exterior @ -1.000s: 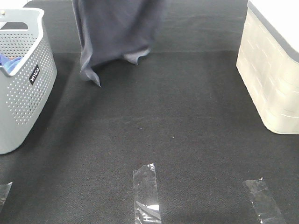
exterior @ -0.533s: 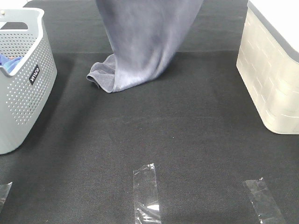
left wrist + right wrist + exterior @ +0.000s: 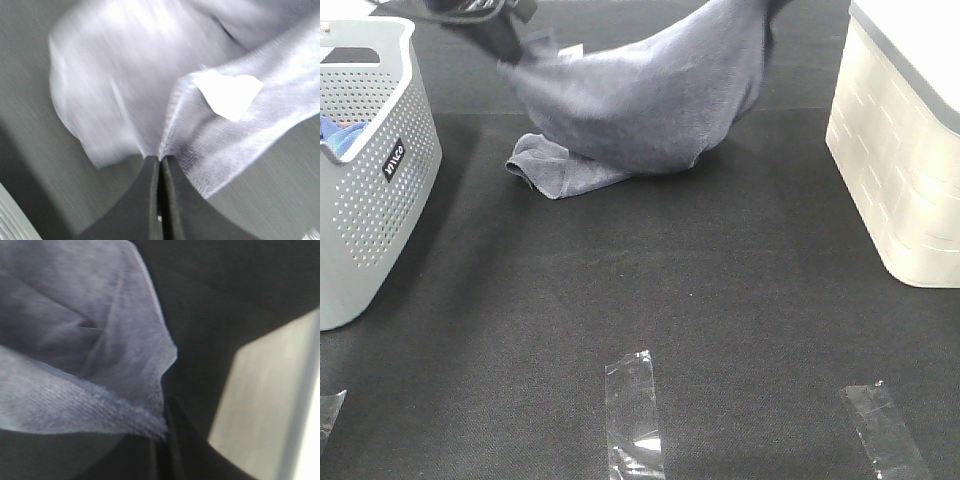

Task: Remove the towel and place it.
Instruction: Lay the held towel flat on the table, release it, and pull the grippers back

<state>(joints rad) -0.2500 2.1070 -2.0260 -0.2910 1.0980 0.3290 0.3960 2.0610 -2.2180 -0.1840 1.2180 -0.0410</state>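
The slate-grey towel (image 3: pixel 640 110) hangs between my two grippers at the back of the black table, its lower part sagging and bunched on the surface. My left gripper (image 3: pixel 508 42) is shut on the towel's upper left corner; the left wrist view shows the jaws pinched on the hem (image 3: pixel 161 159) beside a small white tag (image 3: pixel 227 95). My right gripper is out of the exterior view at the top edge. The right wrist view shows it (image 3: pixel 162 432) shut on the towel's hem (image 3: pixel 90 365).
A grey perforated laundry basket (image 3: pixel 365 180) with a blue cloth (image 3: pixel 338 135) inside stands at the left. A cream bin (image 3: pixel 905 150) stands at the right. Clear tape strips (image 3: pixel 635 415) lie on the black mat (image 3: pixel 670 300) near the front.
The towel has come down from hanging straight: its lower end landed and bunched on the mat, and its upper edge now spreads wide. My left gripper has moved down into view.
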